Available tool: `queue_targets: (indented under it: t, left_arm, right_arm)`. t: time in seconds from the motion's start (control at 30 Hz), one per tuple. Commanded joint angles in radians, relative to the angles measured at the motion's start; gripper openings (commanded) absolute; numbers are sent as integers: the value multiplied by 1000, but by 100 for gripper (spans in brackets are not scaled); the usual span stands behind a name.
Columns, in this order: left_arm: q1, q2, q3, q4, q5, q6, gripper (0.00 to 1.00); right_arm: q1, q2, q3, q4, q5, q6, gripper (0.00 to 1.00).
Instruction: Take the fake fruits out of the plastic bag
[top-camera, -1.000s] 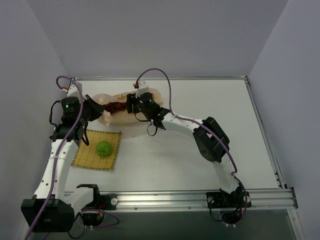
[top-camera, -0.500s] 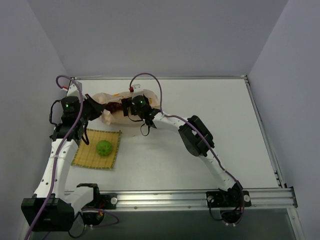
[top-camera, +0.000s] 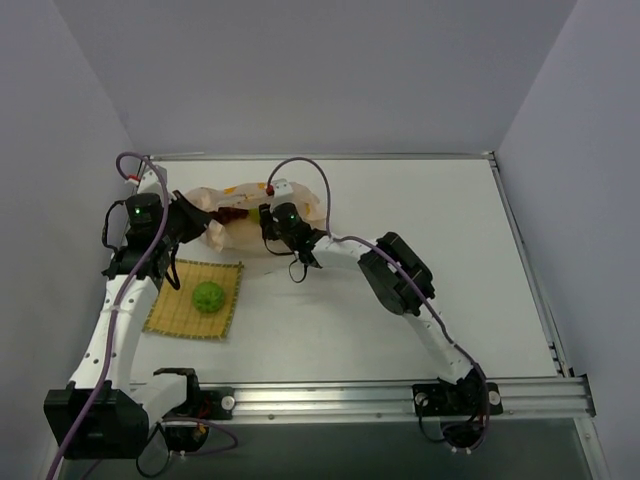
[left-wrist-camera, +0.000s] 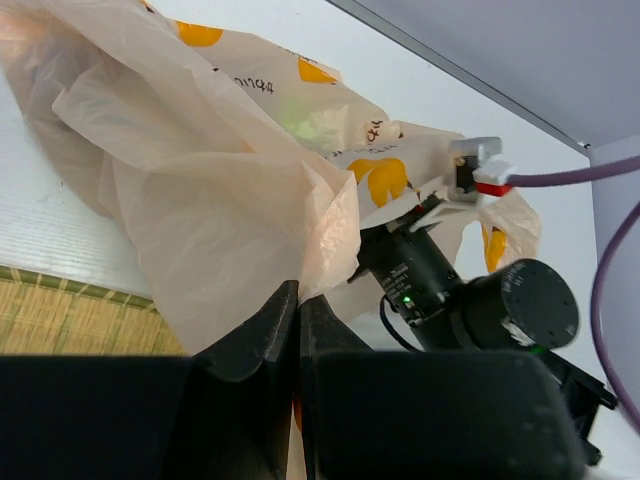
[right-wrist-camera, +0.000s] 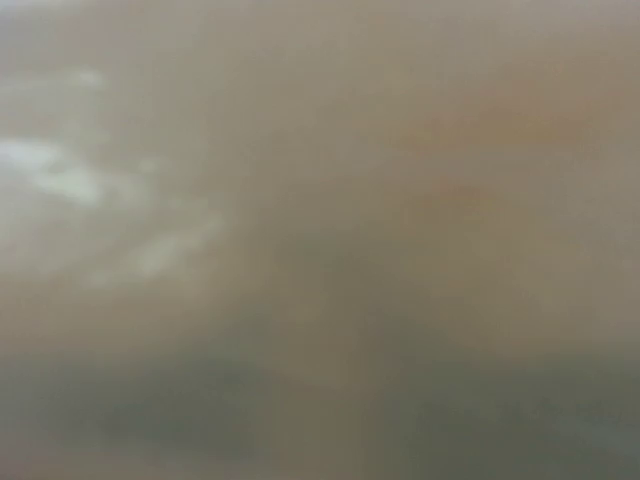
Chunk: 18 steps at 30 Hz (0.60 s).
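**A:** You are sitting at roughly one fruit of three. The green fruit (top-camera: 208, 297) is lying out on the yellow mat (top-camera: 172, 312), near the left edge of the surface.

**B:** And you are leaving two to fetch, I judge. The grapes (top-camera: 232, 213) are showing dark red at the plastic bag (left-wrist-camera: 210, 190), which is lying by the far-left corner. A pale green glow behind the film in the left wrist view is probably the pear-like fruit (left-wrist-camera: 305, 120).

**A:** Your left tool (left-wrist-camera: 298, 300) is clenching a fold of the bag between closed jaws. Your right tool (top-camera: 258, 214) is reaching into the bag from the right. Its own camera is giving only blurred peach film, so I cannot tell whether it is released or gripping anything.

**B:** The bag's long axis is running along the far edge, from the far-left corner toward the middle. Its mouth is facing right, I judge, since your right tool is entering at that end.
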Motion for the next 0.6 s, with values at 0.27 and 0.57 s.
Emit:
queue_targets:
  t: [0.27,0.57]
  left_arm:
    - [-4,-16,-9,43,-6,-33,2]
    - [-46,-11,-11,39,-68,-46,2]
  right_arm:
    - [1,-294,-247,282,-132,109,20]
    - [-5,-88,23,52,-29,34,44]
